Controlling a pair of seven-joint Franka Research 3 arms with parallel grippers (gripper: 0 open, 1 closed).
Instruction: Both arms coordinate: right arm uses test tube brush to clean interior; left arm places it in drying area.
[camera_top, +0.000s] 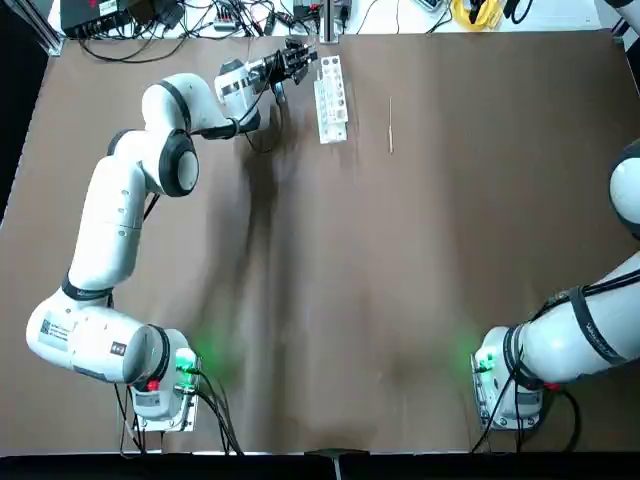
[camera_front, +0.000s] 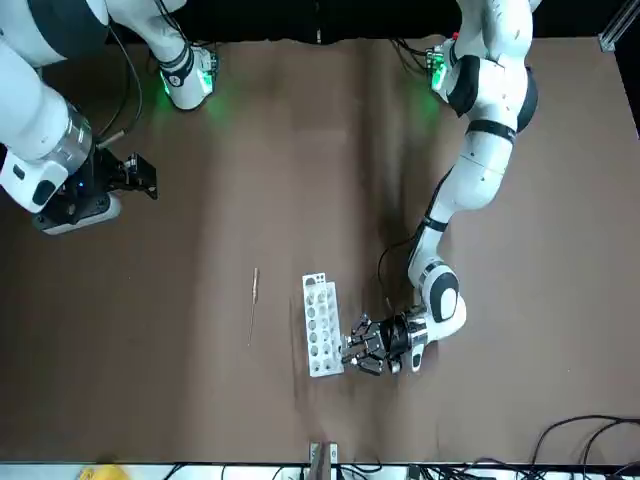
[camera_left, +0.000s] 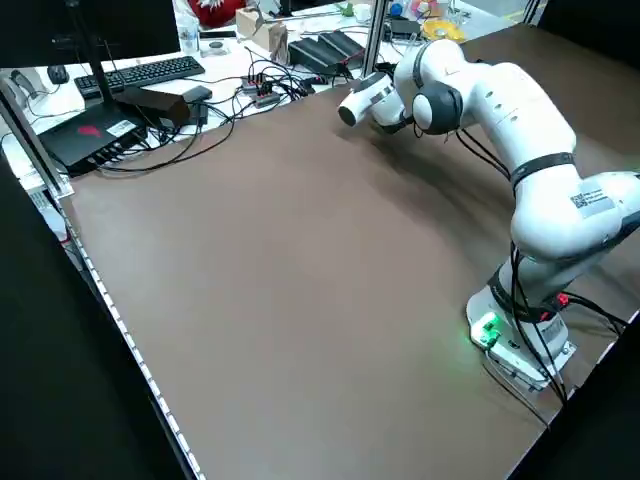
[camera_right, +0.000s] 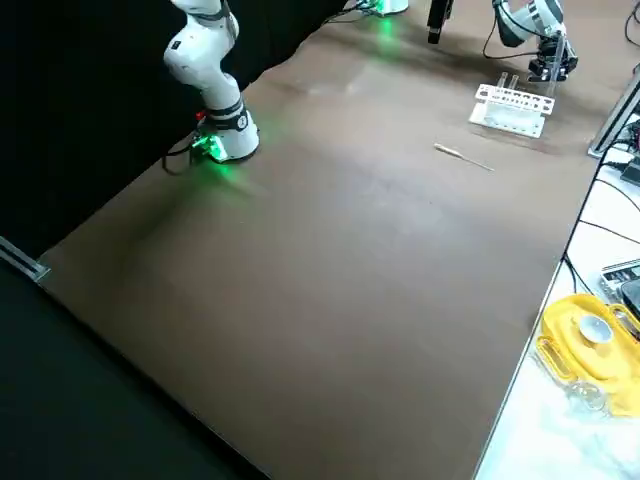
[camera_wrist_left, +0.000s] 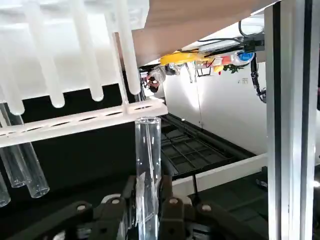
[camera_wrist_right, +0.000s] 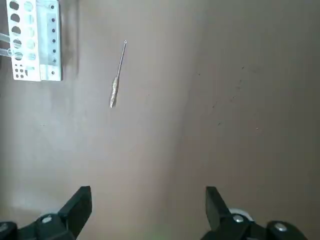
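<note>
One clear tube (camera_wrist_left: 148, 145) is pinched in my left jaws (camera_wrist_left: 149, 184) close beside the white rack (camera_top: 332, 100), which a careless swing could strike, while my right jaws (camera_wrist_right: 149, 189), spread above the worktop (camera_top: 400, 300), could miss the thin brush (camera_wrist_right: 116, 85) lying there if misaligned.

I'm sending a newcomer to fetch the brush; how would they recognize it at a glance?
On the brown table, find the white rack beside the left arm's end effector. The brush lies alone on the rack's other side: a thin stick, thicker and pale at one end, without holes.
</note>
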